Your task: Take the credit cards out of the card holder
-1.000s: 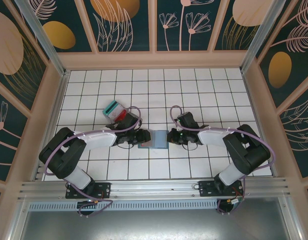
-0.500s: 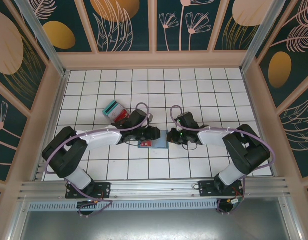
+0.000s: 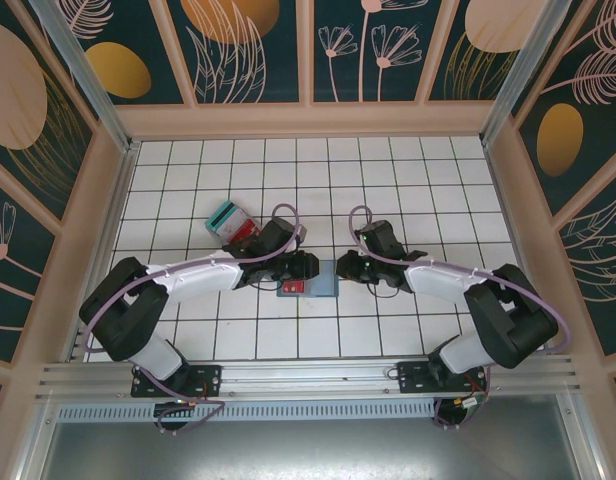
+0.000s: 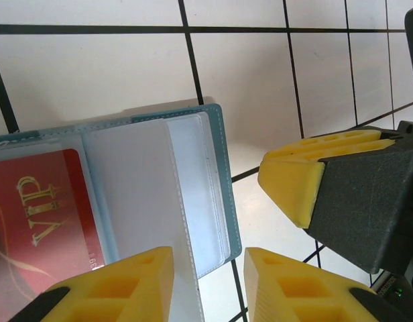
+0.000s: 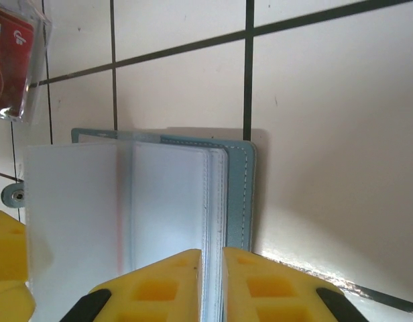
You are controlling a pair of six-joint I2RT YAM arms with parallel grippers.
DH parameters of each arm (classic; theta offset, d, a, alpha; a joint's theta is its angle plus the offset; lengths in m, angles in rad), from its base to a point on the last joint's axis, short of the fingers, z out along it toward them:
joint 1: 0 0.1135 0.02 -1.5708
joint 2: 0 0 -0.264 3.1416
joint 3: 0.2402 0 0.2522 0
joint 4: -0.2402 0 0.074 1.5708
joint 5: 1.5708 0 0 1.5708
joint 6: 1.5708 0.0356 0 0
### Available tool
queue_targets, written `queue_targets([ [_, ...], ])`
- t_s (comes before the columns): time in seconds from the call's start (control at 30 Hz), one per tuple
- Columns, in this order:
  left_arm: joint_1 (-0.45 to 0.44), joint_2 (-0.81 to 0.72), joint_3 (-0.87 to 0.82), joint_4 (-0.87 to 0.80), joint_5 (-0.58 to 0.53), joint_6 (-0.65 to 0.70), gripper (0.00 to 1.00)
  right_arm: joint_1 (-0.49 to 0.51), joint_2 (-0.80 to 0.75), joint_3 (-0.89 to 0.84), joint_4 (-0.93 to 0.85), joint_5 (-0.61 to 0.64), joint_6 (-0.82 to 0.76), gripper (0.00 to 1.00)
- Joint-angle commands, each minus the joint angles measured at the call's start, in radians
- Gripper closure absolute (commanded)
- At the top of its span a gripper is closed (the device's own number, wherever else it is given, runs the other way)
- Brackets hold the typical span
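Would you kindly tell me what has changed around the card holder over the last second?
The left claw moved rightward onto the card holder, and a red card now shows on its left side. The right arm swung its elbow outward. The right claw has lifted clear of the holder's right edge; the card stack is unmoved.

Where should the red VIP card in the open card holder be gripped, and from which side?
Probably by its short edge nearest the left gripper, approached from the left. The red VIP card lies flat in a clear sleeve of the card holder, and the right gripper hovers near the opposite pages, favouring a sideways pull.
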Motion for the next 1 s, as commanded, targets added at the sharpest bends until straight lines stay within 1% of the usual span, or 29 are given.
queue_targets([
  [0.0, 0.002, 0.025, 0.020, -0.028, 0.010, 0.026, 0.65, -0.006, -0.033, 0.033, -0.041, 0.020, 0.017, 0.84],
  [0.1, 0.002, 0.047, 0.020, -0.010, 0.018, 0.027, 0.65, -0.006, -0.060, 0.040, -0.057, 0.026, 0.020, 0.84],
  [0.23, 0.001, 0.101, 0.037, 0.030, 0.061, 0.010, 0.65, -0.005, -0.103, 0.035, -0.073, 0.043, 0.027, 0.83],
  [0.33, 0.001, 0.127, 0.047, 0.046, 0.074, 0.001, 0.63, -0.006, -0.124, 0.032, -0.083, 0.045, 0.031, 0.83],
  [0.5, -0.001, 0.175, 0.051, 0.055, 0.091, -0.008, 0.58, -0.005, -0.148, 0.005, -0.079, 0.045, 0.041, 0.83],
  [0.63, -0.003, 0.162, 0.033, 0.100, 0.115, -0.027, 0.50, -0.005, -0.155, -0.012, -0.074, 0.041, 0.046, 0.83],
  [0.7, -0.003, 0.158, 0.034, 0.100, 0.115, -0.027, 0.49, -0.006, -0.154, -0.013, -0.072, 0.040, 0.047, 0.83],
  [0.8, -0.003, 0.139, 0.033, 0.086, 0.093, -0.027, 0.50, -0.004, -0.148, -0.008, -0.066, 0.032, 0.045, 0.84],
  [0.83, -0.003, 0.099, 0.033, 0.076, 0.076, -0.024, 0.51, -0.003, -0.148, -0.005, -0.065, 0.030, 0.044, 0.84],
  [0.97, 0.005, 0.016, 0.038, 0.006, -0.022, -0.002, 0.57, 0.001, -0.139, 0.001, -0.045, 0.005, 0.043, 0.84],
])
